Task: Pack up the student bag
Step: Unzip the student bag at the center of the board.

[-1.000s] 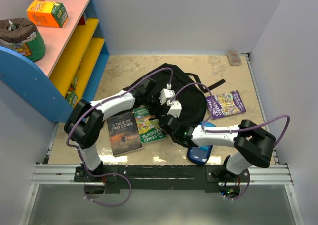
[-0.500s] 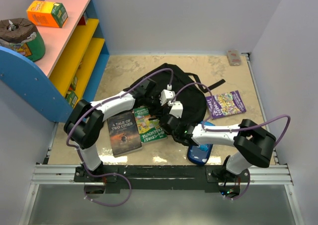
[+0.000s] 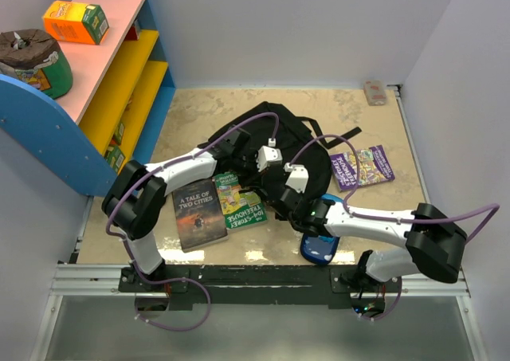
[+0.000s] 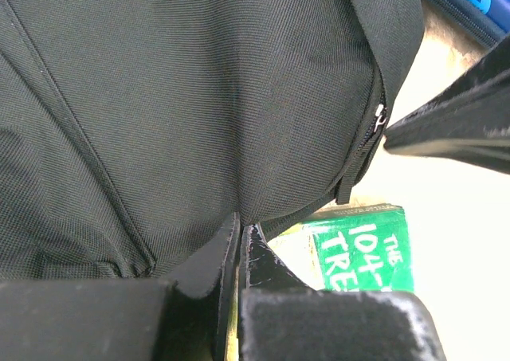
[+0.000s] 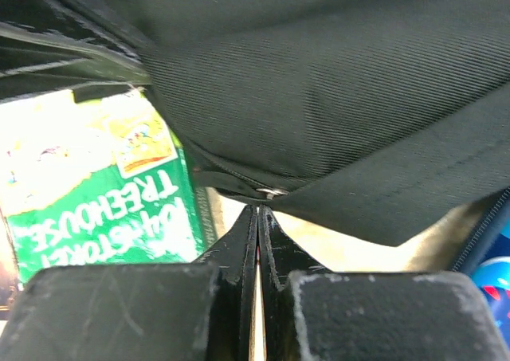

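The student bag (image 3: pixel 279 142), a floppy black backpack, lies in the middle of the table. My left gripper (image 3: pixel 256 176) is shut on the bag's near left edge; in the left wrist view black fabric (image 4: pixel 199 114) is pinched at the gripper (image 4: pixel 241 224). My right gripper (image 3: pixel 281 203) is shut on the bag's near edge. In the right wrist view that gripper (image 5: pixel 259 209) pinches the bag (image 5: pixel 335 82) at a small metal zip piece (image 5: pixel 271 191), and the cloth is drawn taut to it.
A green book (image 3: pixel 239 203) lies partly under the bag's near edge, next to a dark book (image 3: pixel 198 213). A purple book (image 3: pixel 362 167) lies to the right. A blue pencil case (image 3: pixel 319 248) sits under my right arm. Coloured shelves (image 3: pixel 119 82) stand at the left.
My right arm has swung right and towards the near edge, its gripper still pinching the bag's edge. The left arm has barely moved.
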`<state>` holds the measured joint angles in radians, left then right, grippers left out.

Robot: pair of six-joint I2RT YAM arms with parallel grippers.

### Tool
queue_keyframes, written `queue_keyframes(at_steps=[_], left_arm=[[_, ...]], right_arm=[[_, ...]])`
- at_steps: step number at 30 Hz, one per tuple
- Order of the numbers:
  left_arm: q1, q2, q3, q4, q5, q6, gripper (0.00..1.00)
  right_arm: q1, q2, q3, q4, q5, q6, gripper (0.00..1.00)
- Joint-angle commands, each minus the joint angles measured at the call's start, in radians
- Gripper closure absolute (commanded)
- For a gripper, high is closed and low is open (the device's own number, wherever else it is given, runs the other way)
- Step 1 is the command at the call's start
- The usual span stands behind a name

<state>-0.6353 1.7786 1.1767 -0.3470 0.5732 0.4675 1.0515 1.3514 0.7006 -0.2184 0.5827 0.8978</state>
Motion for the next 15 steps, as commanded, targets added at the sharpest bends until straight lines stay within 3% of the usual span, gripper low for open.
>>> queue_keyframes(at_steps=[1,5,7,8,9,11,15], left_arm=[[0.002,-0.05,-0.026,0.019,0.05,0.017,1.0],[0.0,-0.051,-0.023,-0.001,0.063,0.017,0.99],[0.002,-0.057,-0.019,-0.021,0.059,0.019,0.96],[0.0,-0.073,-0.017,-0.032,0.056,0.022,0.91],[0.0,-0.083,-0.017,-0.04,0.054,0.026,0.88],[0.0,-0.131,-0.026,-0.056,0.05,0.036,0.8],[-0.001,-0.225,-0.045,-0.098,0.089,0.056,0.68]], right_arm=[[-0.005,-0.003,0.016,-0.09,0.012,0.039,1.0],[-0.005,-0.02,0.028,-0.105,0.002,0.075,1.0],[-0.005,-0.044,0.014,-0.09,-0.012,0.107,0.84],[-0.004,-0.078,0.005,-0.075,-0.03,0.115,0.69],[-0.007,-0.092,-0.006,-0.05,-0.032,0.127,0.6],[-0.01,-0.119,-0.024,-0.042,-0.031,0.157,0.48],[-0.042,-0.223,-0.016,-0.088,0.006,0.187,0.45]])
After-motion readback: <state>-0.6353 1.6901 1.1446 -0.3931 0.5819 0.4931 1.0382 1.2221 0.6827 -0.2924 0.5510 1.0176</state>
